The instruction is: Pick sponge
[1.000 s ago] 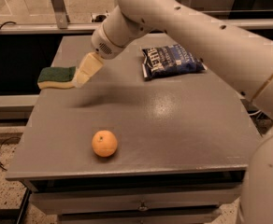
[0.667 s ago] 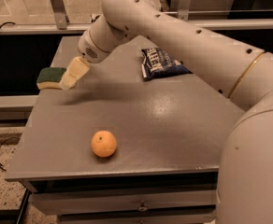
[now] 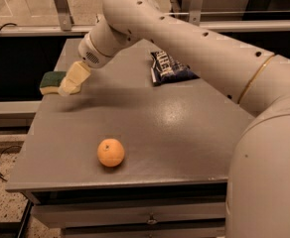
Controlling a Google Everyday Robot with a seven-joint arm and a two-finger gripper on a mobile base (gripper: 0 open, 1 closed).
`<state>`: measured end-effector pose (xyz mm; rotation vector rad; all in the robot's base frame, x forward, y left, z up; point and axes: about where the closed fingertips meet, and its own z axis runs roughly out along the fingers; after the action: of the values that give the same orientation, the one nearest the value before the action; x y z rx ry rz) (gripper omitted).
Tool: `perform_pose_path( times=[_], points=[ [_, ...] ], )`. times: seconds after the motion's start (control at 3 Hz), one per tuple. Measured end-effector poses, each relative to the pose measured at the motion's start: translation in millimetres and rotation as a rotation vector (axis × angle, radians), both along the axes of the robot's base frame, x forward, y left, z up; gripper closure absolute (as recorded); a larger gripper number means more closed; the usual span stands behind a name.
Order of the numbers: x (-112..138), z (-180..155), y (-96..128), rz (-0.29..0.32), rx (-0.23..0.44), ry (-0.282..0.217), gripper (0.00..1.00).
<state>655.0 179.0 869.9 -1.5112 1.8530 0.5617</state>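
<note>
The sponge (image 3: 50, 81), pale yellow with a dark green top, lies at the left edge of the grey table (image 3: 184, 128). My gripper (image 3: 71, 81) is cream-coloured and sits low at the sponge's right end, covering part of it. I cannot tell whether it is touching the sponge. My white arm reaches in from the right across the table's far side.
An orange (image 3: 110, 152) sits near the table's front edge, left of centre. A dark blue snack bag (image 3: 169, 67) lies at the back, partly under my arm. The table's left edge drops off just beyond the sponge. A metal rail runs behind the table.
My gripper has moved left and a little down, from beside the sponge to over its right end. The sponge, orange and bag have not moved.
</note>
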Motion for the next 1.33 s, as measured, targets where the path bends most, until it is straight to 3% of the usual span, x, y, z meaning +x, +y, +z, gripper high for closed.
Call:
perform_pose_path(
  times=[1.0,1.33],
  points=[
    [10.9,-28.7,27.6,-0.072,-0.019,0.093,0.00],
    [11.8,-37.6,26.4,-0.087,-0.040,0.090,0.15]
  ],
)
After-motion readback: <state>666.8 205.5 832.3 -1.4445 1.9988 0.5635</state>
